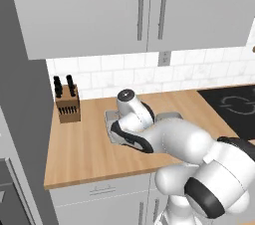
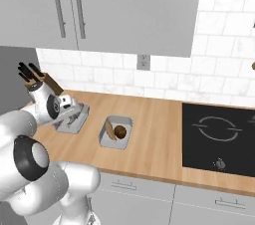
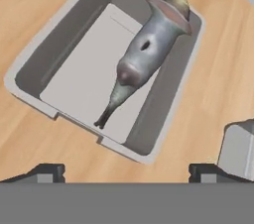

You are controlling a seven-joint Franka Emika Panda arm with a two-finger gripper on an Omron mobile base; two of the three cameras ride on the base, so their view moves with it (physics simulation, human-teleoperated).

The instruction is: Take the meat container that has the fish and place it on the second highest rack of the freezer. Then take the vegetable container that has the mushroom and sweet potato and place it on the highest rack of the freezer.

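Gripper agape above wooden counter

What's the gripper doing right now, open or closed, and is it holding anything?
Gripper: open, holding nothing, hanging over the grey container with the fish.

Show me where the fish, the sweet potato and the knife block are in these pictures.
fish (image 3: 144, 57): hand view, middle of its silvery body.
sweet potato (image 2: 109, 130): right base view, middle of the orange-brown lump.
knife block (image 1: 67, 108): left base view, front face of the wooden block.
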